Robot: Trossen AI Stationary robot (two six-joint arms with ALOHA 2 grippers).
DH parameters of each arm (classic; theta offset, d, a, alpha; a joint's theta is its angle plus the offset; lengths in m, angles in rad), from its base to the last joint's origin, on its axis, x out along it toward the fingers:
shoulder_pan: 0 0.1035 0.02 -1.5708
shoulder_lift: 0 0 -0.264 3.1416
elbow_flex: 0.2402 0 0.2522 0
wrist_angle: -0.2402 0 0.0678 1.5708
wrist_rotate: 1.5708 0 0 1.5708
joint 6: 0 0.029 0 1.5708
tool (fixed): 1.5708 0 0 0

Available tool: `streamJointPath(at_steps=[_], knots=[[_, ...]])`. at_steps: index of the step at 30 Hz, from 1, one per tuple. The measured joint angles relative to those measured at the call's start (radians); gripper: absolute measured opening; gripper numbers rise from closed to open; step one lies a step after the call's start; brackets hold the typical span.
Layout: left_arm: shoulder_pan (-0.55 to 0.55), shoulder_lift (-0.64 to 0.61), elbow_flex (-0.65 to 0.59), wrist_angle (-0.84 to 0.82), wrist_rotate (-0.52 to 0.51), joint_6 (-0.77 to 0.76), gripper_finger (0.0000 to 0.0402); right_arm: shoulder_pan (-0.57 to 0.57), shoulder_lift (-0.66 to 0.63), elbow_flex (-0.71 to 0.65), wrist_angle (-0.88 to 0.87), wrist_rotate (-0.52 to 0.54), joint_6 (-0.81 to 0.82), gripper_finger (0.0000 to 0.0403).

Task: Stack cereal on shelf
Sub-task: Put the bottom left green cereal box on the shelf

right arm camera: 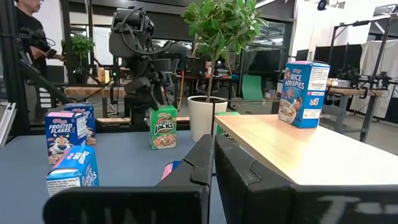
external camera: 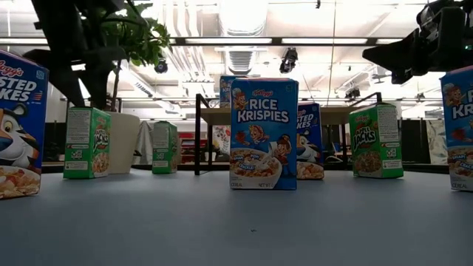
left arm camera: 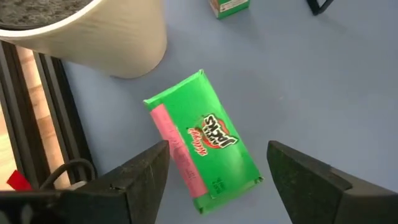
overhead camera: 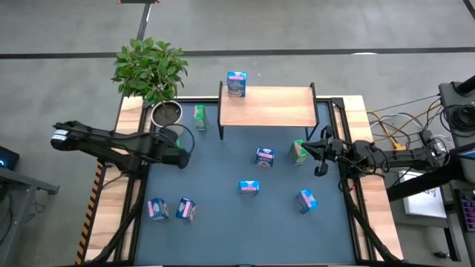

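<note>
Overhead, left tool (left arm camera: 217, 180) spread above green box (left arm camera: 202, 141)

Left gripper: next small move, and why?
Probably lower straight down and close. The left gripper is open above the green box, its fingers on either side of it. That box looks to be the one beside the plant pot. Only one blue box stands on the shelf.
</note>
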Motion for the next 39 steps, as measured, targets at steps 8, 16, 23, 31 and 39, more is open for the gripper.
streamJointPath(at_steps=[8,16,23,31,39], knots=[[0.0,-0.014,-0.048,0.068,-0.044,0.001,0.0253,0.0,0.0,0.0,-0.003,0.0,-0.002,0.0009],[-0.006,-0.013,-0.097,0.097,-0.054,-0.026,0.0228,0.0,0.0,0.0,-0.003,0.0,-0.003,0.0009],[-0.007,-0.012,-0.039,0.087,-0.043,0.005,0.0219,0.0,0.0,0.0,-0.003,0.0,-0.003,0.0009],[-0.007,-0.011,-0.012,0.059,-0.044,0.02,0.025,0.0,0.0,0.0,-0.025,0.001,-0.001,0.0009],[-0.008,-0.007,-0.003,0.033,-0.03,0.009,0.0258,0.0,0.004,0.0,-0.021,0.001,0.0,0.0009]])
